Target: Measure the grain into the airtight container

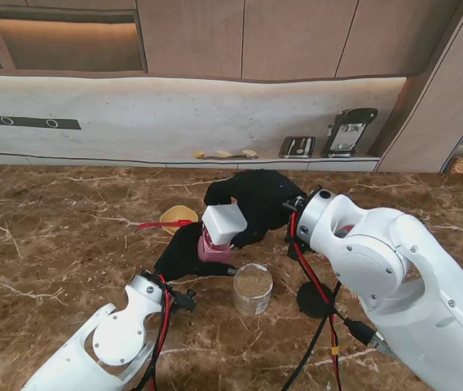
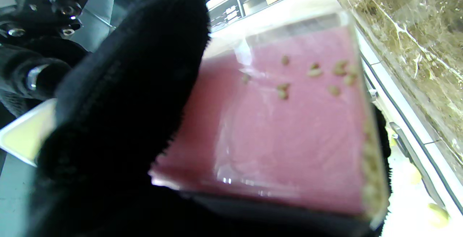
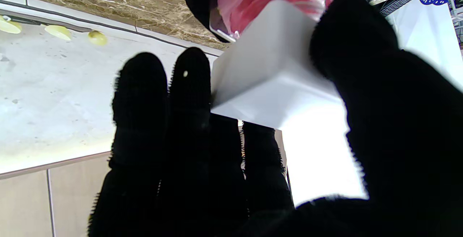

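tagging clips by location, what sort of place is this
Most likely a home-style kitchen: a brown marble countertop, wooden wall cabinets over a pale stone backsplash, and small countertop appliances on the far counter.

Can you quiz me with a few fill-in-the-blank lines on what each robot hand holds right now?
1. The left robot hand holds a clear container whose inside shows the colour ____.
2. The right robot hand grips a boxy lid of the colour ____.
3. The glass jar standing on the table is filled with ____.
4. Farther from me, a yellow bowl has a ____ spoon lying across it.

Missing words: pink; white; grain; red
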Tool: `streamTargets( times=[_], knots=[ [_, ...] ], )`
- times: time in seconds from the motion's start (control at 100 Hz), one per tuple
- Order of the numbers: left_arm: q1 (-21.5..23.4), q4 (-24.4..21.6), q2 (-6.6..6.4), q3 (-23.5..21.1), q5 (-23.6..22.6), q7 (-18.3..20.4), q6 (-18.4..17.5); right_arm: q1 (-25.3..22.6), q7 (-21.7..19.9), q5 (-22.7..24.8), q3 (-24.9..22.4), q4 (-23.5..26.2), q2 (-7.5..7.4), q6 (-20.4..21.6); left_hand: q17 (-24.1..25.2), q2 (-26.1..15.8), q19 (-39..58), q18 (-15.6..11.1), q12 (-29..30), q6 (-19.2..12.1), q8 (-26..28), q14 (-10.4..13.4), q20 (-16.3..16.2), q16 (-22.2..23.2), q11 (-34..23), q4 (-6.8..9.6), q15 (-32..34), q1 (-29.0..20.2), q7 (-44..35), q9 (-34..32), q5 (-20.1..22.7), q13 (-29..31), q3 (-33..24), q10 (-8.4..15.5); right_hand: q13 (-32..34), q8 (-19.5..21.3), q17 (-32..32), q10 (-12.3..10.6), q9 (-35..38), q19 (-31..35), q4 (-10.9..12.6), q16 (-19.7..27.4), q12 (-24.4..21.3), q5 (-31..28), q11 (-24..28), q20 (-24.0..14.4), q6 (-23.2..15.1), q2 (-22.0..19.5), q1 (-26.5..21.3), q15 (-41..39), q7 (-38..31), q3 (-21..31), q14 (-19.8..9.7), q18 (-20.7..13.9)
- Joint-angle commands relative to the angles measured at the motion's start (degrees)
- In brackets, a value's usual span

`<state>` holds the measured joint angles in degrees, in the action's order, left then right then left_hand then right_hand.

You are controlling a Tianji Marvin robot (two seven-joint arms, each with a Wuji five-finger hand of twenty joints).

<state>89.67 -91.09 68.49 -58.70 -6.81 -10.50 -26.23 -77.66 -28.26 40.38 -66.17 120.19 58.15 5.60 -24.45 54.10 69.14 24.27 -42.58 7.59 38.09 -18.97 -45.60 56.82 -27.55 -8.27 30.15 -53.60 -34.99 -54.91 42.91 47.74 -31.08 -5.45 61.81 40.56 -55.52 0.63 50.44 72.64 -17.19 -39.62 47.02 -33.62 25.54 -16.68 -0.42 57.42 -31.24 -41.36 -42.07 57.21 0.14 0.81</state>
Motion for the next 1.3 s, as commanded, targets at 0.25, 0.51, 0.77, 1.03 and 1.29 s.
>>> streamTargets(
  times=[0.25,0.51,0.77,1.03,1.29],
  knots=[
    [0.3,0.0,0.84,0.4,2.7,-0.8,-0.2,-1.4,1.1,3.0,0.3,0.3,0.34,3.0,0.0,-30.1,0.3,-3.9,-0.1,-17.2,0.4,4.1,0.3,3.5,-7.0,-0.90,5.5,-13.2,-23.6,-5.1,15.7,6.1,-20.7,7.8,3.1,2.7,-0.9,-3.6,6.9,2.1,1.5,-0.7,4.3,-6.2,6.9,-1.3,-8.4,-8.7,-8.0,0.0,-8.1,7.7,0.5,-0.6],
    [0.2,0.1,0.84,0.5,2.9,-0.7,-0.4,-1.6,2.2,5.8,1.3,0.4,0.49,3.4,-0.1,-30.2,0.4,-3.9,-0.1,-17.2,0.4,4.2,0.2,3.4,-7.0,-0.84,5.5,-13.2,-23.7,-5.1,15.8,6.1,-20.5,7.8,2.9,2.7,-0.9,-3.6,6.8,2.1,1.5,-0.7,4.2,-6.1,6.8,-1.3,-8.5,-9.0,-7.5,0.0,-8.1,7.7,0.4,-0.6],
    [0.2,0.2,0.98,0.6,2.9,-1.1,-0.6,-1.1,2.8,7.0,2.7,-0.5,0.63,2.4,0.1,-30.2,0.3,-3.7,-0.3,-16.9,0.4,3.9,0.2,3.5,-7.1,-0.81,5.5,-13.3,-23.6,-5.1,15.8,6.0,-20.6,7.5,2.9,2.6,-0.9,-3.5,6.7,2.1,1.4,-0.6,4.0,-6.1,6.9,-1.3,-8.6,-9.6,-6.7,-0.1,-8.2,7.7,0.3,-0.6],
    [0.1,0.2,1.03,0.6,2.9,-1.3,-0.9,-1.1,3.5,8.7,3.5,-0.6,0.82,0.8,0.1,-30.2,0.3,-3.7,-0.4,-16.8,0.3,3.8,0.2,3.5,-7.0,-0.83,5.6,-13.3,-23.6,-5.1,15.9,5.9,-20.6,7.5,3.3,2.4,-1.5,-3.3,6.1,2.4,0.8,-0.1,3.6,-6.0,7.4,-1.2,-8.2,-9.6,-3.5,-0.2,-7.8,6.8,0.1,-0.9],
    [0.3,0.1,1.03,0.5,2.8,-1.4,-1.1,-2.0,5.9,10.3,4.3,-0.7,1.27,-1.8,0.1,-30.2,0.3,-3.7,-0.3,-16.9,0.4,3.9,0.1,3.4,-7.0,-0.85,5.6,-13.3,-23.6,-5.1,15.9,5.9,-20.6,7.7,3.6,3.2,-2.2,-2.9,5.3,3.1,0.0,0.8,0.2,-6.7,9.8,-0.4,-7.7,-11.4,1.0,-0.9,-6.5,5.4,0.6,-0.7]
  ],
)
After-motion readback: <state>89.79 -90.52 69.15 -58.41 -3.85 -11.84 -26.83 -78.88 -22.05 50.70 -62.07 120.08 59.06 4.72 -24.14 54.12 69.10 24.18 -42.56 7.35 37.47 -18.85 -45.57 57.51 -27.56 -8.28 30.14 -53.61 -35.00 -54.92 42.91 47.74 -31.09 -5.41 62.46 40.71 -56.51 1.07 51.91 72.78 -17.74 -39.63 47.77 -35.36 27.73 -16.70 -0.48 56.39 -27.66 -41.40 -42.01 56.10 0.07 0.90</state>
